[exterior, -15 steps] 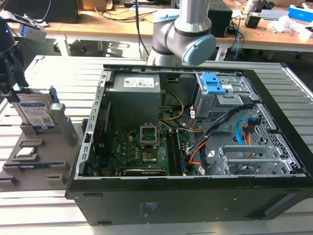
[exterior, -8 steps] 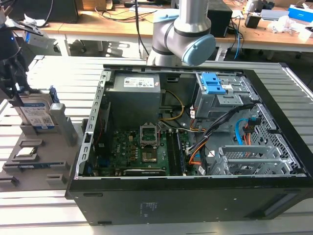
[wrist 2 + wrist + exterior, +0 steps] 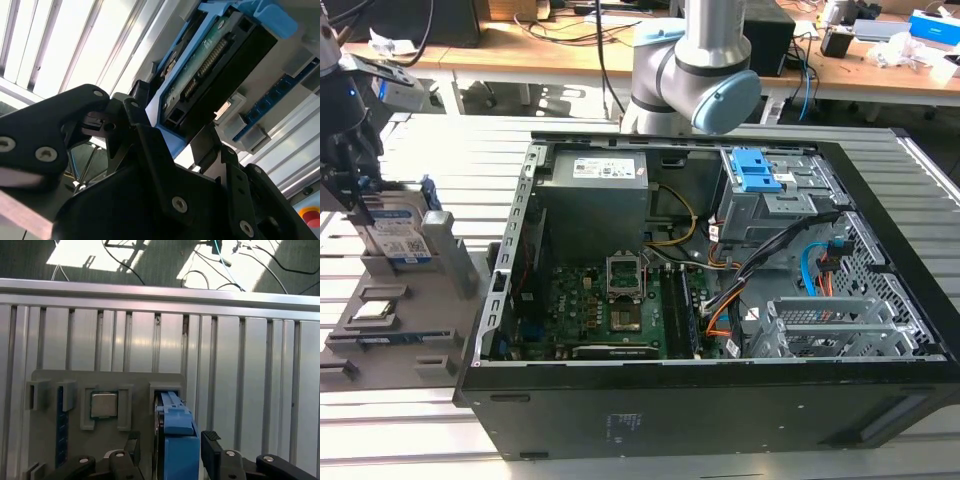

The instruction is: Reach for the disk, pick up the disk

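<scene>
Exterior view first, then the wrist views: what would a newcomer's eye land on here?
The open computer case sits in the middle of the exterior view, its motherboard exposed. At that view's left, the gripper hangs over the disk, which stands upright in a grey holder. In the first wrist view the open fingers flank the disk's blue bracket.

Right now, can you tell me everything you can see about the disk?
The disk is a flat silver-grey hard drive with a white label crossed by a blue band, framed by a blue plastic bracket. It stands upright on its edge in a slot of the grey holder, beside the open computer case. The second wrist view shows its green circuit board and connector end. The open gripper straddles it, one finger on each side.
</scene>
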Controlling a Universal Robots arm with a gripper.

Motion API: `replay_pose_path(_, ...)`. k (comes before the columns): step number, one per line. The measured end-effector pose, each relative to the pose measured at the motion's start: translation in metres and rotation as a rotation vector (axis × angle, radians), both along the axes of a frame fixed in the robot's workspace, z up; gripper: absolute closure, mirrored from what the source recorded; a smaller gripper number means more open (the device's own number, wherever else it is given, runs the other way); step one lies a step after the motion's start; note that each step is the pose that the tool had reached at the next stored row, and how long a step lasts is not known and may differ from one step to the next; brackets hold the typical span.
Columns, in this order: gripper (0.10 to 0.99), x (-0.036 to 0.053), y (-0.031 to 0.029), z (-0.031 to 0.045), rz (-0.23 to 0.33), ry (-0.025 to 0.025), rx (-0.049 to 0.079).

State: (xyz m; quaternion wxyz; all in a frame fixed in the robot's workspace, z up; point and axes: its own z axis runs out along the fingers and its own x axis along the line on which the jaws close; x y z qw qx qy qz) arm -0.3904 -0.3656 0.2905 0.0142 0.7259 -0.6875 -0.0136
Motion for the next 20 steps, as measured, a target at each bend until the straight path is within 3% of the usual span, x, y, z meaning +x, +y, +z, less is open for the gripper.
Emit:
replay_pose_path(15, 0.486, 0.0, 0.0, -0.0022, 0.0, -0.0001, 0.0)
replay_pose_path(16, 0.498, 0.0, 0.0, -0.0022, 0.0, -0.0001, 0.0)
replay_pose_path(19, 0.69, 0.0, 0.0, -0.0024, 0.0, -0.0001, 0.0)
replay_pose_path(20, 0.718, 0.0, 0.0, -0.0024, 0.0, -0.0001, 0.0)
